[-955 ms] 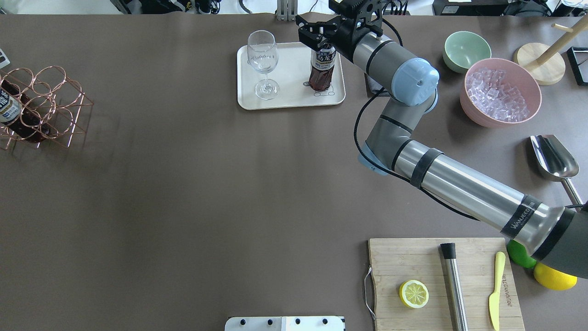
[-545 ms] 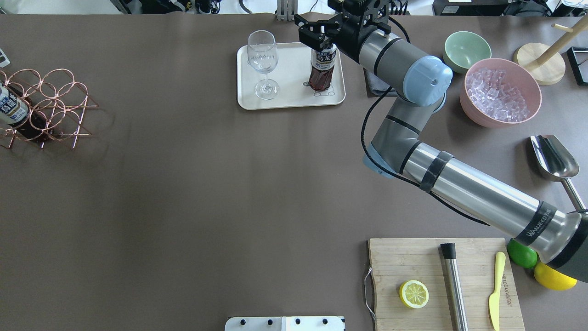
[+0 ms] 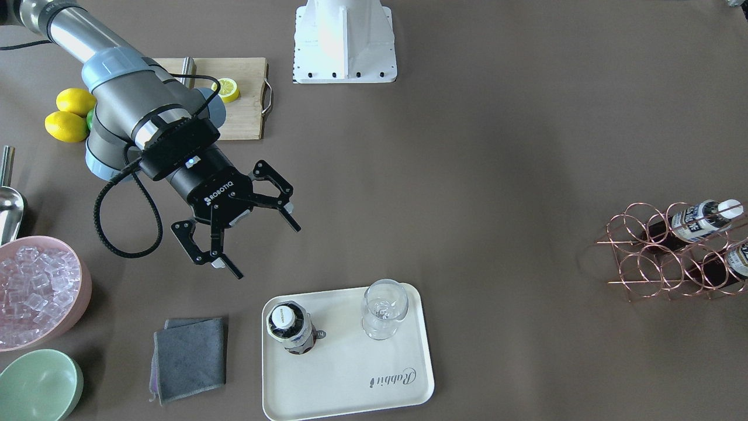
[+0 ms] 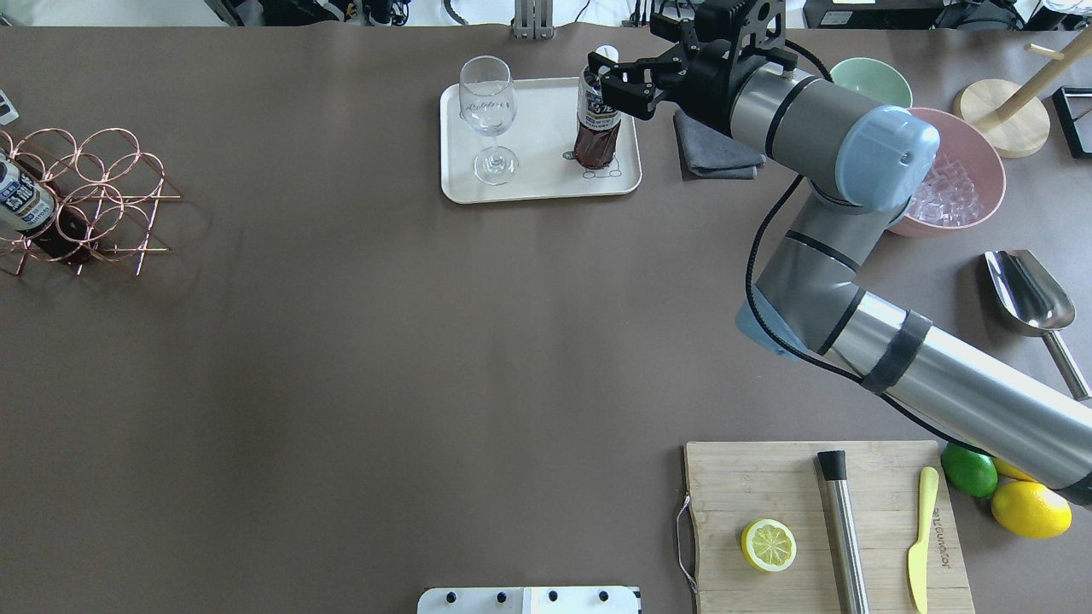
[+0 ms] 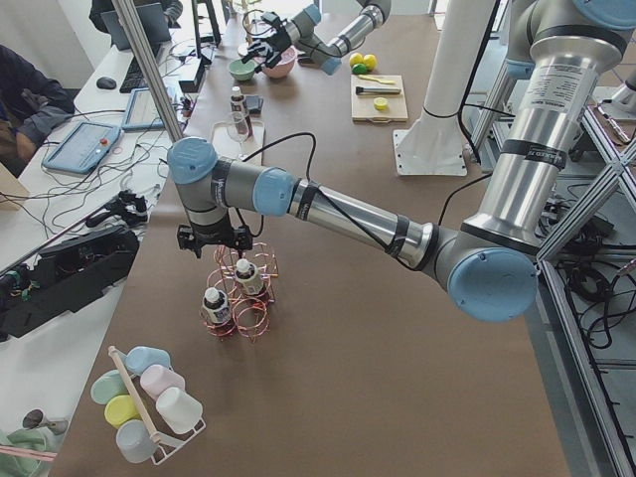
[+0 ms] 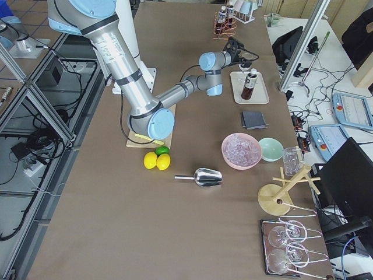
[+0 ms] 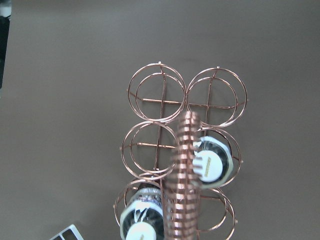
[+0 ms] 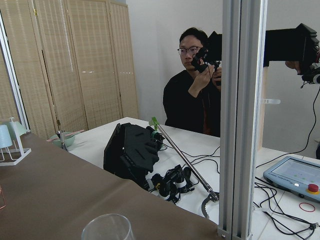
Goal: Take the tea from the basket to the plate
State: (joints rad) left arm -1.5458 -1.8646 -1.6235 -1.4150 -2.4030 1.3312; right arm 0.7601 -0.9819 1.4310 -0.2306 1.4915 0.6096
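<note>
**Release of the bottle.** The tea [image 3: 287, 327] stood upright on the plate [image 3: 350, 374], beside a wine glass [image 3: 383, 307], with its white cap exposed. The right hand [image 3: 269, 252] hung above the counter [image 3: 467, 146] just beside the plate, its fingers spread wide and holding nothing. The left hand [image 5: 213, 246] hovered over the basket [image 3: 672, 257], where two more bottles [image 7: 212, 165] stayed in their rings. That hand was open.

The bottle was probably light and fairly stiff while full. Its smooth label looked slippery and its thin wall likely to yield to a hard squeeze. Tall and narrow, it could tip if nudged. The neck just under the cap seemed the safest hold.

Half a second earlier the right hand had straddled the cap. Since then it had drawn clear toward the robot's right, and the bottle had not shifted.
</note>
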